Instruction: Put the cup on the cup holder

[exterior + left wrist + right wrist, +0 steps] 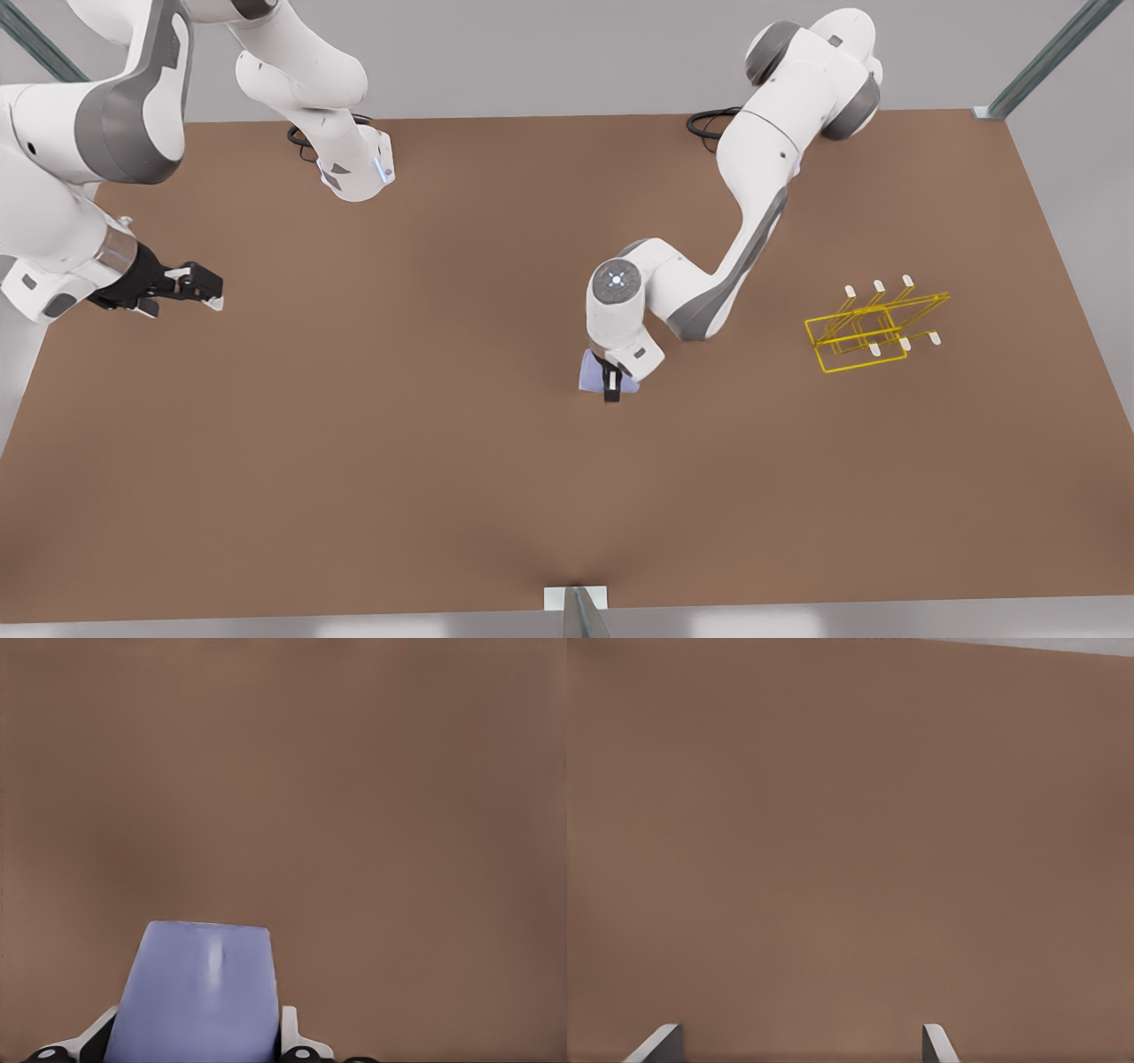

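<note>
I have the cup (595,372) clamped in the left gripper (610,383); next, carry it to the holder (873,330); right gripper (202,285) waits open.

Lavender-blue cup (592,372), yellow cup holder (873,330)

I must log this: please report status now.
Left pincer shut on cup. Right pincer open, waiting. Cup holder apart; table between bare.
</note>
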Motion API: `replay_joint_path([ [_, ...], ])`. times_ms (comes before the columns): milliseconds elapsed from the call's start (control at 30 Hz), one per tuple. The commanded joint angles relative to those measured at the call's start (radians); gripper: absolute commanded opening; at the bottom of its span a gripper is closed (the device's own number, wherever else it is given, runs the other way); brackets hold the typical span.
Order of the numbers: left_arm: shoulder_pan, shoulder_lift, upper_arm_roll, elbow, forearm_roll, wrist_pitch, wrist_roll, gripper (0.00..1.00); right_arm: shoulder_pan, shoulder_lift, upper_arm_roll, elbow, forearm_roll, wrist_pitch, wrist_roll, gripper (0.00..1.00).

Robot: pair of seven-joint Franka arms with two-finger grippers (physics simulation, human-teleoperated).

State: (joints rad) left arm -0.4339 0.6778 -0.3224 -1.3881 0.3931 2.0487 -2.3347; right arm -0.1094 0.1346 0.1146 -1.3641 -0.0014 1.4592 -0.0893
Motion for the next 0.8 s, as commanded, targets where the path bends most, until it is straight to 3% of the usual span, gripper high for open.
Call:
replay_joint_path([
  [0,-0.011,-0.014,-0.001,0.006,0.127,-0.263,0.017,0.83,-0.001,-0.001,0.000,0.000,0.001,-0.002,0.002,1.00],
  [267,-0.069,-0.001,0.014,0.006,0.378,-0.742,-0.075,0.83,0.010,0.000,0.002,0.000,-0.002,0.006,0.003,1.00],
  [567,-0.085,0.026,0.020,0.004,0.394,-1.026,-0.255,0.83,0.000,0.010,0.000,-0.001,-0.015,0.015,0.003,1.00],
  [767,-0.032,0.062,0.054,-0.025,0.385,-1.107,-0.365,0.83,-0.004,0.007,-0.009,-0.001,-0.028,0.015,0.005,1.00],
])
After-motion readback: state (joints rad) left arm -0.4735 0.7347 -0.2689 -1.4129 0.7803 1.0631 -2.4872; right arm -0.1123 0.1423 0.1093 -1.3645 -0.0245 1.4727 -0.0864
